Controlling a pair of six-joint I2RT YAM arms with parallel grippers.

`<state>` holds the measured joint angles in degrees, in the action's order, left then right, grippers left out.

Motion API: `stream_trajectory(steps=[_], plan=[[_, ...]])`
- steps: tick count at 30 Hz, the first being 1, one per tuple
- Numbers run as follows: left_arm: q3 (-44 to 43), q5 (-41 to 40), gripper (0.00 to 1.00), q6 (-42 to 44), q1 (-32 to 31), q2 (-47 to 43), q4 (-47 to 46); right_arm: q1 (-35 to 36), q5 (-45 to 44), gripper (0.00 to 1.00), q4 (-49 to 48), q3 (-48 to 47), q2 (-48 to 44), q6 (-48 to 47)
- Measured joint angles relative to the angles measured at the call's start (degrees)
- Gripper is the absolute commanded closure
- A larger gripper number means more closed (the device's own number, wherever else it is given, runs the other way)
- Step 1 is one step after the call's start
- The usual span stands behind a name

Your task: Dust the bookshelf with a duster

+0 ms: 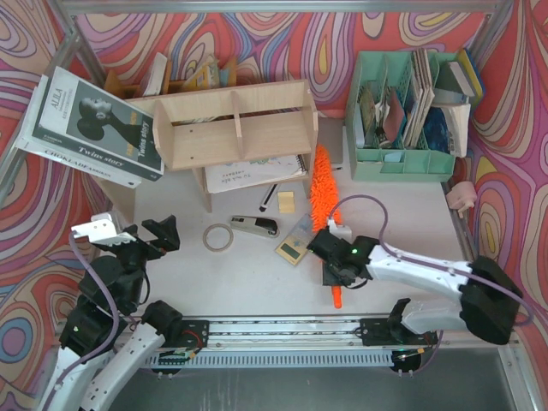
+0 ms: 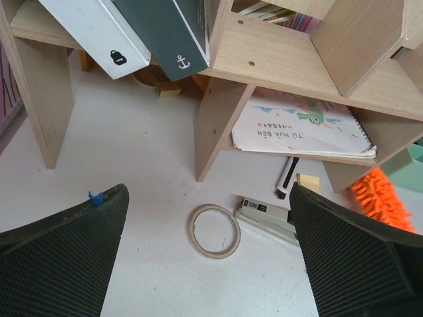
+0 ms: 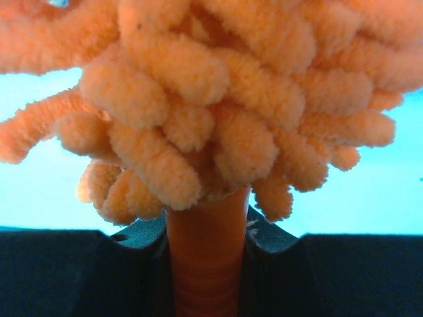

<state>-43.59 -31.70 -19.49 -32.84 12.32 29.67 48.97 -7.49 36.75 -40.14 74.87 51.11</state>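
Top view: the bookshelf [image 1: 231,128] stands toward the far left of the table [image 1: 411,214], its open tiers facing the arms. The duster [image 1: 324,184] is right of centre. Its fluffy head points at the far edge, just beside the bookshelf's right end, and its handle runs back toward the near edge. Whether the head rests on the table or is raised off it cannot be told. The right tool [image 1: 336,261] is pressed together on the stick below the head, a grip judged to leave the whole head free for sweeping. The left tool [image 1: 154,233] hangs near the near left corner, spread wide and empty, apart from the work. Left wrist view: its fingers [image 2: 59,264] frame a tape ring [image 2: 213,230] and a stapler [image 2: 264,214] on the table. A notebook [image 2: 304,129] lies beneath the lower tier, and books [image 2: 152,33] lean above. Right wrist view: the handle [image 3: 207,257] sits pinched between the jaws, with the head filling the frame. Judgement: the duster is secured but not yet on the bookshelf. Carrying it up to the boards comes next.
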Motion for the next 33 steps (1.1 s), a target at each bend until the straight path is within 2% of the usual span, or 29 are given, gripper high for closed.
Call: stream_trajectory(steps=[7,10,19,24,33], plan=[[0.0,-1.38,0.02,-0.61,0.02,0.09,0.52,0.2,-5.2,1.0,4.81,-2.69,-17.86,0.11],[0.0,-2.03,0.02,-0.9,0.02,0.33,0.74,0.2,-6.95,1.0,5.2,-5.27,-22.38,-1.03],[0.0,-3.34,0.02,-1.18,0.04,1.25,2.36,0.2,-8.61,1.0,6.73,-11.37,-29.7,-7.69],[-0.02,-4.15,0.02,-1.31,0.04,1.27,2.4,0.22,-4.66,1.0,4.42,-11.89,-33.03,-12.55],[-0.02,-4.61,0.02,-1.31,0.04,2.25,2.71,1.88,2.89,1.0,0.94,-11.45,-32.57,-17.86]])
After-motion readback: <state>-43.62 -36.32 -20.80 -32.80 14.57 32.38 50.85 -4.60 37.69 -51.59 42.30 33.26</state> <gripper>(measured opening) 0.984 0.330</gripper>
